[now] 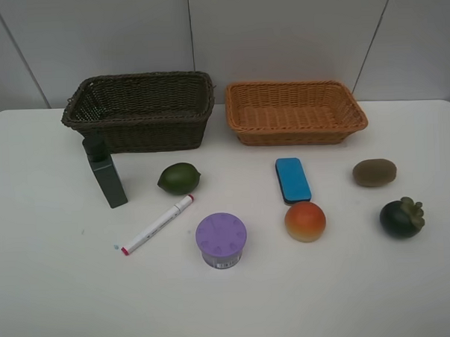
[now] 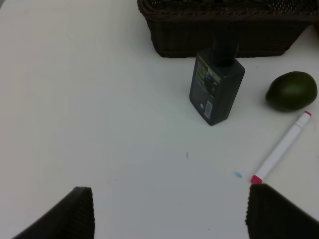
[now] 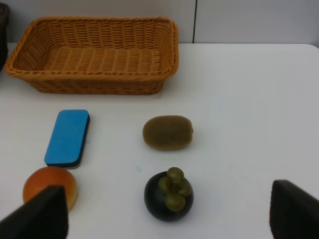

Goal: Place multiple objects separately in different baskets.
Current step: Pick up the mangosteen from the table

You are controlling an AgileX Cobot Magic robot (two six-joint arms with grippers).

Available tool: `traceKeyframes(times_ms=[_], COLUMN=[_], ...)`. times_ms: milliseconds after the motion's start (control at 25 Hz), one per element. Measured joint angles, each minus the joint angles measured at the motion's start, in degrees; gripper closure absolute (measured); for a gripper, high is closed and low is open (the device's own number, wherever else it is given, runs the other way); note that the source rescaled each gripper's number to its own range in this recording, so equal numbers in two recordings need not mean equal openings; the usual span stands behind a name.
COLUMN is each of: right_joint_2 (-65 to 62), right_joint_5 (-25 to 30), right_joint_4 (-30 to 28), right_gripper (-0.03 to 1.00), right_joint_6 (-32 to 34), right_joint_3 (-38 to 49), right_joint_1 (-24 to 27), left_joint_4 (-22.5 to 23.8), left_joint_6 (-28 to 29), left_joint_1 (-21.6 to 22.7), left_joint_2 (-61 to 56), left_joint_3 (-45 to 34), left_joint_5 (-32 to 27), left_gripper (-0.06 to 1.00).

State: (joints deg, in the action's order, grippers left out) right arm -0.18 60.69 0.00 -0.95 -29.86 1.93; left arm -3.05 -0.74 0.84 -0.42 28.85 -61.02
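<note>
The dark brown basket [image 1: 140,112] and the orange-tan basket [image 1: 295,112] stand empty at the back. In front lie the dark green bottle [image 1: 105,171], lime [image 1: 178,178], marker [image 1: 157,224], purple-lidded jar [image 1: 221,239], blue eraser [image 1: 292,180], peach [image 1: 305,221], kiwi [image 1: 374,172] and mangosteen [image 1: 401,217]. My left gripper [image 2: 174,219] is open and empty, short of the bottle [image 2: 216,84], lime [image 2: 291,90] and marker [image 2: 280,149]. My right gripper [image 3: 167,214] is open and empty, short of the mangosteen [image 3: 168,195], kiwi [image 3: 167,132], eraser [image 3: 67,137] and peach [image 3: 50,185]. Neither arm shows in the high view.
Everything sits on a white table [image 1: 59,295] against a grey panelled wall [image 1: 279,32]. The two baskets stand side by side with a narrow gap between them. The table's back edge runs just behind them.
</note>
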Motion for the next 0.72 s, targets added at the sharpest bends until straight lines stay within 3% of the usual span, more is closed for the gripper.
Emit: traceKeyframes(times_ms=[720], right_joint_2=[0.0], right_joint_5=[0.0], right_joint_4=[0.0], right_gripper=[0.02], right_joint_6=[0.0], right_joint_3=[0.0], right_joint_1=[0.0], left_joint_4=[0.0], left_joint_6=[0.0], left_joint_1=[0.0], left_joint_2=[0.0], left_joint_3=[0.0], left_joint_5=[0.0], left_gripper=[0.13])
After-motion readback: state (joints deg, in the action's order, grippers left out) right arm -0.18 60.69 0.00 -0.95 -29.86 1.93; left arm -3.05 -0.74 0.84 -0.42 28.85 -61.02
